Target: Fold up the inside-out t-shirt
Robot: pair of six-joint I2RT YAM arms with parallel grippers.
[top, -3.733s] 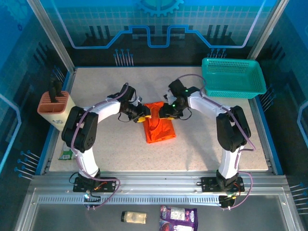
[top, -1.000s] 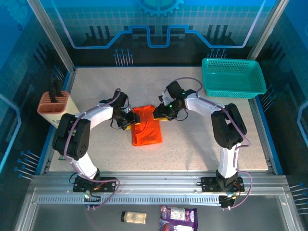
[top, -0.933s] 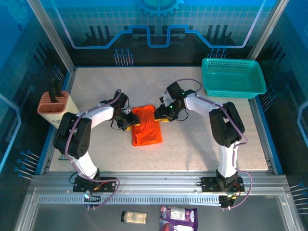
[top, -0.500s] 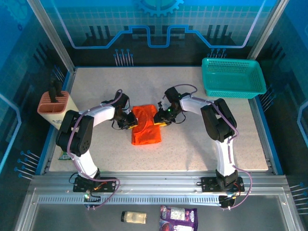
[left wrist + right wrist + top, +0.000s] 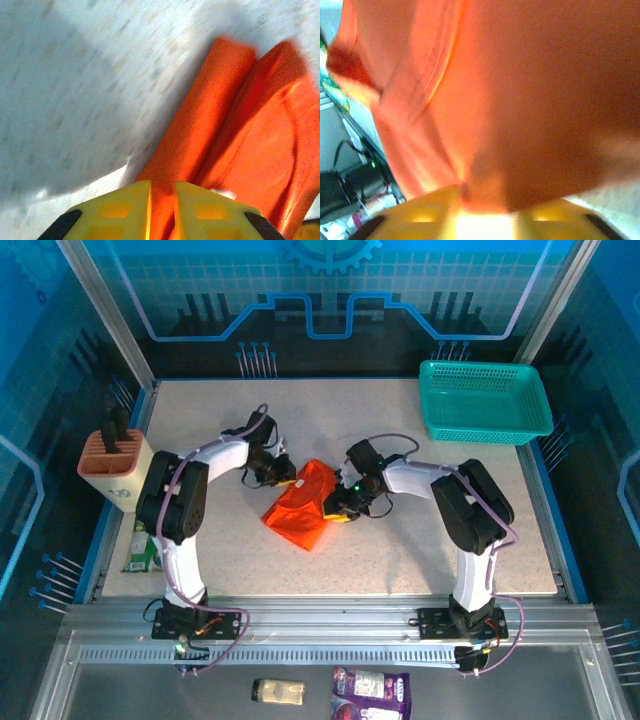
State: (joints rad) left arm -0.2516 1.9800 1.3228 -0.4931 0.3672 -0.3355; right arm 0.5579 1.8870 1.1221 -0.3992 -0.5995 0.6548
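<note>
Shirt: you will find the shirt (image 5: 298, 508) folded into a skewed, roughly rectangular packet near the middle of the table (image 5: 420, 550). It lies between the two grippers, with one corner pointing toward the near edge.

Left gripper, place: the left gripper (image 5: 284, 477) sits at the shirt's far-left edge, touching the cloth.

Left gripper, jaws: in the left wrist view the left gripper (image 5: 162, 186) has its yellow fingers (image 5: 112, 210) drawn nearly together, with only a thin slit between them. A long rolled fold of the shirt (image 5: 200, 135) runs down into that slit. Note it as part open at the shirt.

Right gripper, place: the right gripper (image 5: 334, 508) is at the shirt's right edge, against the cloth.

Right gripper, jaws: in the right wrist view the shirt (image 5: 520, 90) hangs close in front of the lens and gathers to a pucker at the right gripper (image 5: 485, 200). The fingers (image 5: 420, 217) stand narrowly apart, and glare washes out the gap between them. Note it as part open against the shirt.

Cloth condition: the left wrist view shows two folds lying side by side, with a curved seam line on the right one. The view is blurred.

Basket: the teal basket (image 5: 485, 400) is at the far right corner, well apart from the shirt.

Rack: a tan rack (image 5: 112, 455) stands at the left edge, well apart from the shirt.
</note>
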